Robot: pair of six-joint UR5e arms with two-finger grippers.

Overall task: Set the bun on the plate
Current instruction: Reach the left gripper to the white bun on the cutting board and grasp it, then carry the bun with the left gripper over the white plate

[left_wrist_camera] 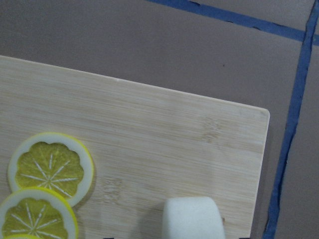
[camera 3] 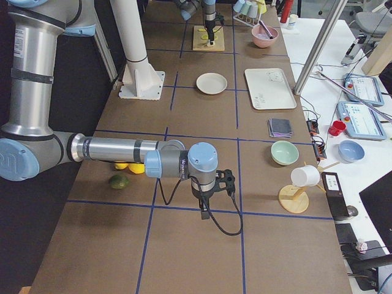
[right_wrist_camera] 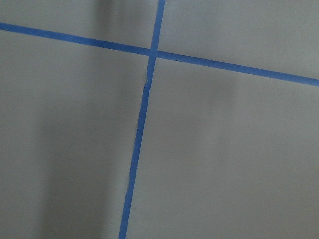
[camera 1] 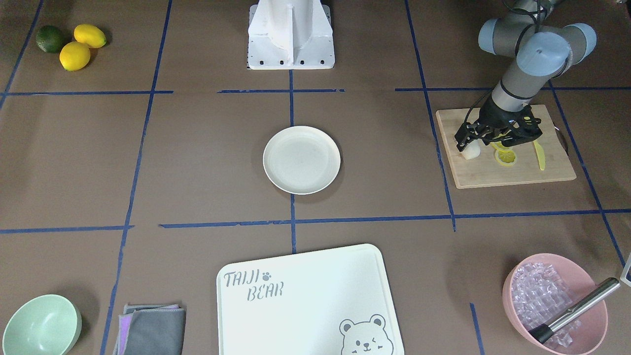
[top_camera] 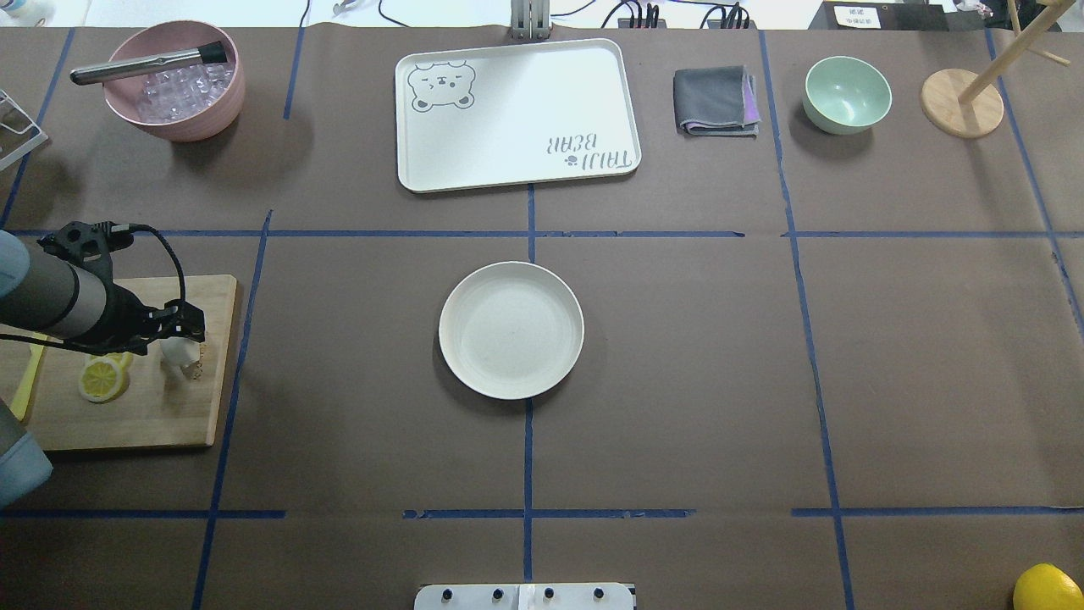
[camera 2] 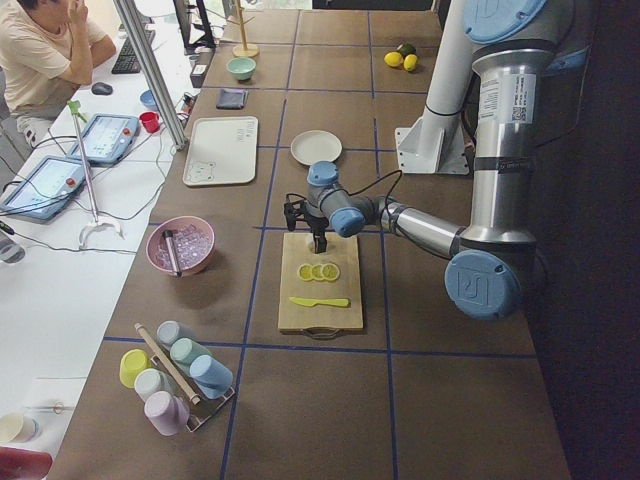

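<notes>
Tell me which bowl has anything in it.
The pink bowl: it holds clear cubes and a metal-handled tool. The green bowl is empty.

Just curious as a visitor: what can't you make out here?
- The bun's full shape: front-facing view, the hand covers its top; the wrist view's bottom edge cuts it off.
- A lemon: overhead view's corner cuts it.

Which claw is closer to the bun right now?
Left. The left claw is down right at the bun on the wooden board; the right claw hangs far off at the opposite end of the table.
</notes>
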